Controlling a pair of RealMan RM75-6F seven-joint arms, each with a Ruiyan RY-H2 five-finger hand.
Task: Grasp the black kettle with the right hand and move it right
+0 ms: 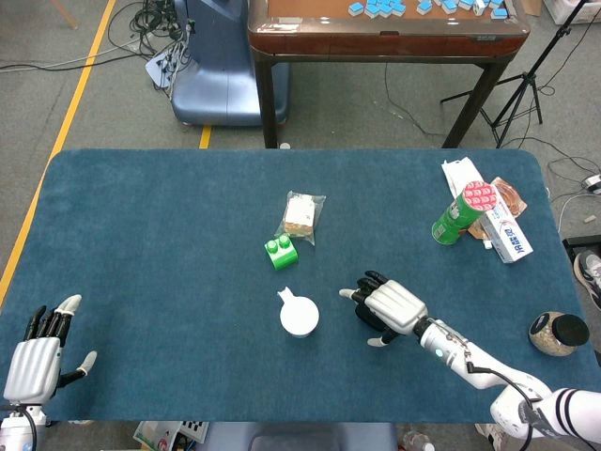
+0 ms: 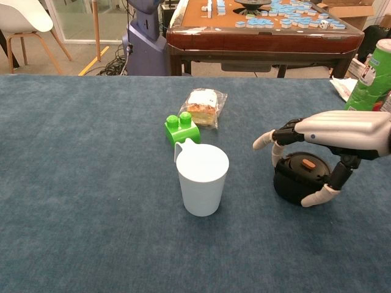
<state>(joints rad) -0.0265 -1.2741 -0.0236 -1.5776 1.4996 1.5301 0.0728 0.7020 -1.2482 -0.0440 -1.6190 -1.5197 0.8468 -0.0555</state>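
**Right hand cupped over black kettle, right of the white cup**

Black kettle sits on the blue worktop, right of centre and towards the near edge. Squat, rounded body, matte black; flat lid with a small orange tab on top. In the head view it is almost wholly hidden beneath the hand.

Right hand lies palm-down directly over the kettle, silver-grey shell on the back, dark fingers with pale tips. Fingers reach down on the kettle's far-left side, beside its handle; thumb curls down on the near-right side, its tip against the body. The hand clasps the kettle between thumb and fingers. Whether the base touches the cloth or is just off it, cannot tell.

Left hand is held above the near left corner of the worktop, fingers spread, nothing in it.

White cup stands upright left of the kettle, apart from it; smooth plastic, tapered, small handle on the rim. Green toy brick with two round studs just behind the cup. Clear-wrapped bread behind the brick. Green cylindrical can, red-dotted lid, at the far right beside flat printed packets. Round jar with dark lid near the right edge
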